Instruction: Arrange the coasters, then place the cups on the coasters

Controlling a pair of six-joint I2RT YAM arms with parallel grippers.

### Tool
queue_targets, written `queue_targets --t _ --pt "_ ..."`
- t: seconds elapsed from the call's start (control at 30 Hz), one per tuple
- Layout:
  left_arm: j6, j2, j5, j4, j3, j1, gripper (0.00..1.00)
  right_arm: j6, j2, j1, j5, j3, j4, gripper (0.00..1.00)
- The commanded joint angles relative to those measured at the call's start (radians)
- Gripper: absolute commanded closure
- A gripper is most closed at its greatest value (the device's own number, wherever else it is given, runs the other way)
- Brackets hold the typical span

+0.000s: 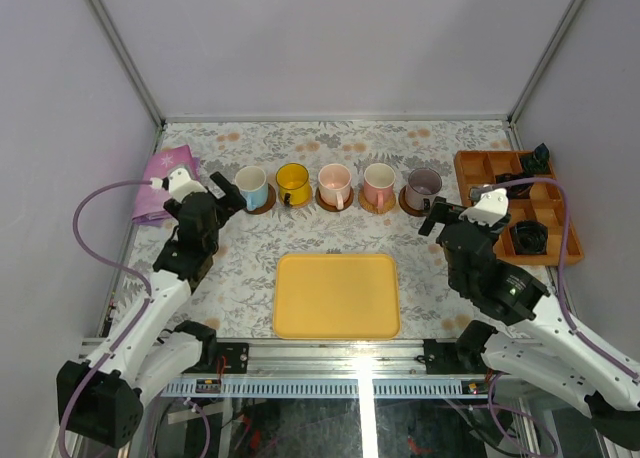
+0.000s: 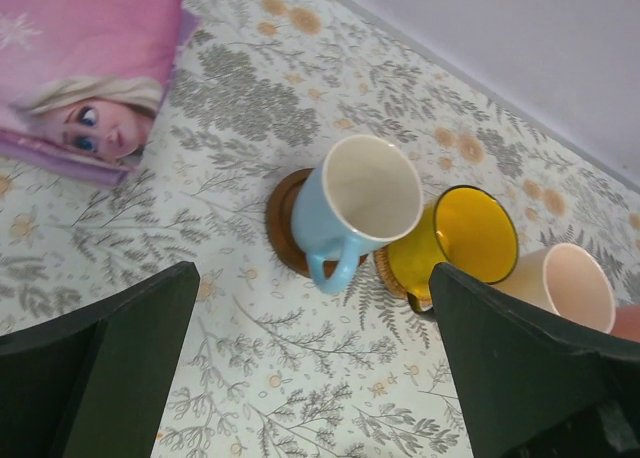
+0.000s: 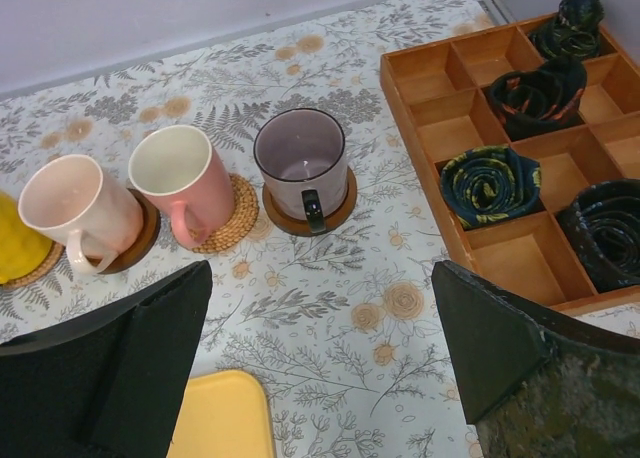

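Five cups stand in a row at the back, each on a coaster: the blue-and-white cup (image 1: 251, 187) (image 2: 365, 203) on a dark coaster (image 2: 283, 223), the yellow cup (image 1: 293, 183) (image 2: 470, 236), two pale pink cups (image 1: 335, 185) (image 1: 379, 184) (image 3: 180, 178), and the grey-purple cup (image 1: 423, 188) (image 3: 300, 158) on a dark coaster (image 3: 340, 206). My left gripper (image 1: 222, 190) (image 2: 315, 378) is open and empty, just left of and short of the blue cup. Near the grey-purple cup, my right gripper (image 1: 440, 216) (image 3: 320, 368) is also open and empty.
A yellow tray (image 1: 337, 295) (image 3: 225, 418) lies at the front centre. A wooden compartment box (image 1: 478, 168) (image 3: 455, 133) with rolled dark items (image 3: 490, 183) sits at the right. A pink printed packet (image 1: 165, 183) (image 2: 90, 58) lies at the back left.
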Motion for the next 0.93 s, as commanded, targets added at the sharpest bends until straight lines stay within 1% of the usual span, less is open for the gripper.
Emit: queue_targets --t 0.0,0.4,0.7,0.9 --pt "-0.077 -0.053 -0.145 -0.046 -0.040 0.005 0.00 0.049 -0.015 -0.005 0.087 0.012 -0.030 0.01" --pt "-0.130 -0.137 -0.254 -0.122 -0.066 0.003 0.00 0.062 -0.028 -0.006 0.116 0.006 -0.039 0.01" --pt "-0.140 -0.209 -0.290 -0.129 -0.095 0.003 0.00 0.062 -0.021 -0.006 0.116 0.004 -0.033 0.01" --pt "-0.127 -0.212 -0.287 -0.115 -0.105 0.003 0.00 0.060 -0.021 -0.006 0.115 0.002 -0.031 0.01"
